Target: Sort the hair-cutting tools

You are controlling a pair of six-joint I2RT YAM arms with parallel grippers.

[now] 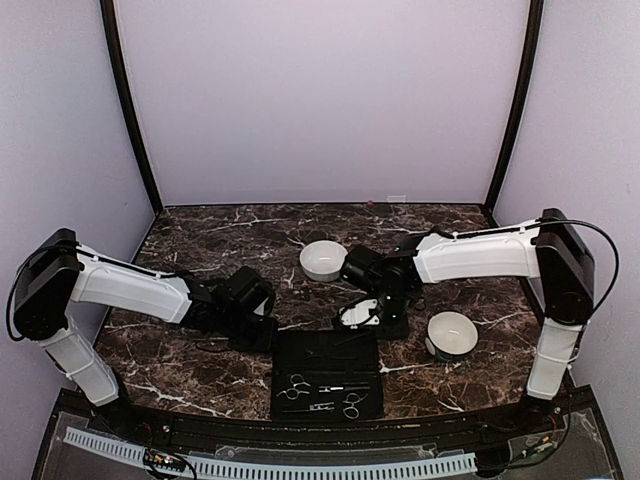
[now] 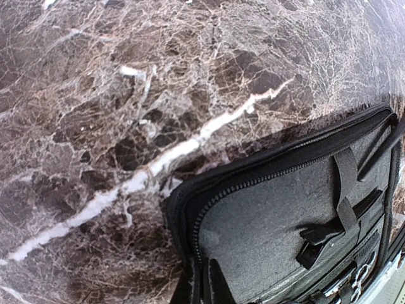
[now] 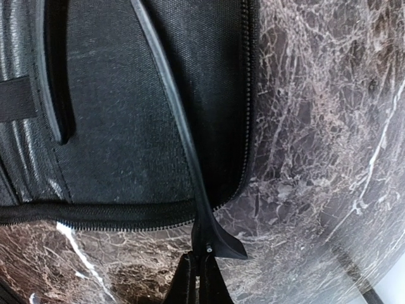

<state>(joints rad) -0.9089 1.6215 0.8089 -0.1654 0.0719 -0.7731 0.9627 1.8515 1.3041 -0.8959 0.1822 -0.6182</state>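
Observation:
The black case (image 1: 325, 372) lies open at the table's near middle. Two silver scissors (image 1: 296, 388) (image 1: 353, 403) and slim black sticks (image 1: 340, 352) are strapped inside it. My right gripper (image 1: 384, 312) hangs over the case's far right corner. In the right wrist view this gripper (image 3: 202, 261) is shut on the flared end of a slim black stick (image 3: 174, 107), which runs up across the case lining. My left gripper (image 1: 262, 328) is at the case's far left corner. It (image 2: 204, 282) is shut, fingertips against the zipper rim (image 2: 190, 221). Scissor rings (image 2: 362, 275) show at the lower right.
Two white bowls stand beyond and beside the case: one at the back centre (image 1: 323, 259) and one at the right (image 1: 452, 333). Dark marble table (image 1: 200, 250) spreads to purple walls.

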